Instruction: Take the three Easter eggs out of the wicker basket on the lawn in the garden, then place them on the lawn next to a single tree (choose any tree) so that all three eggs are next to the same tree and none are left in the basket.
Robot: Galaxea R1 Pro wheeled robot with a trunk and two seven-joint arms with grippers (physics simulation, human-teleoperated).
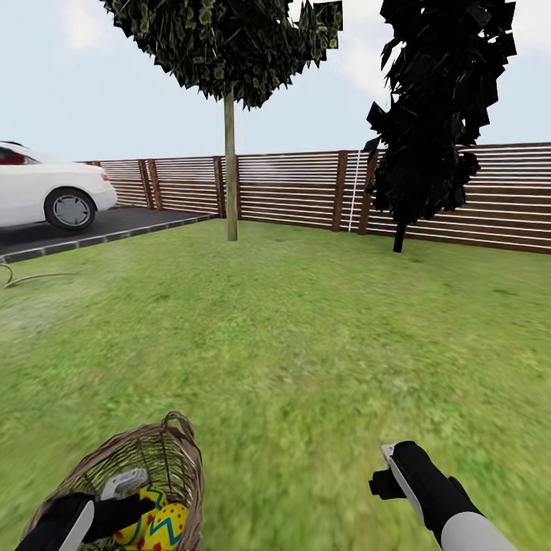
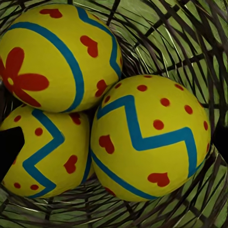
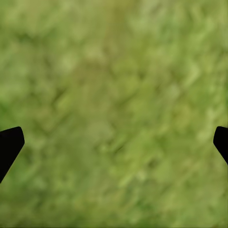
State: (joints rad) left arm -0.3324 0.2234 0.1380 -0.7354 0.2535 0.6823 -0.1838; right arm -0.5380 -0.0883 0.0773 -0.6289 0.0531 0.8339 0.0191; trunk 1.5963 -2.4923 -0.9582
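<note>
Wicker basket (image 1: 164, 459) sits on the lawn (image 1: 306, 344) at about 7 o'clock in my head view, tipped so its mouth faces me. My left end effector (image 1: 126, 497) reaches into that mouth; whether its fingers are apart or together, I cannot tell.

Three Easter eggs show in the left wrist view, packed together on the woven floor of the basket. Flower egg (image 2: 52, 57): yellow, red flower, blue band. Zigzag egg (image 2: 149, 137): yellow, blue zigzag, red dots and hearts, touching the flower egg. Third egg (image 2: 45, 152): same zigzag pattern, tucked under the flower egg and pressed against the other zigzag egg. A dark fingertip (image 2: 10, 147) overlaps its edge.

My right end effector (image 1: 386, 468) hangs over bare grass at 5 o'clock, fingers wide apart with nothing between them; right wrist view gives blurred grass between two dark fingertips (image 3: 9, 142).

Tree (image 1: 230, 168) with a straight pale trunk stands at 11 o'clock, far across the lawn before the slatted fence (image 1: 291, 191). Black-leaved tree (image 1: 436, 107) at 1 o'clock. White car (image 1: 46, 191) on the driveway (image 1: 84, 228) at 10 o'clock.
</note>
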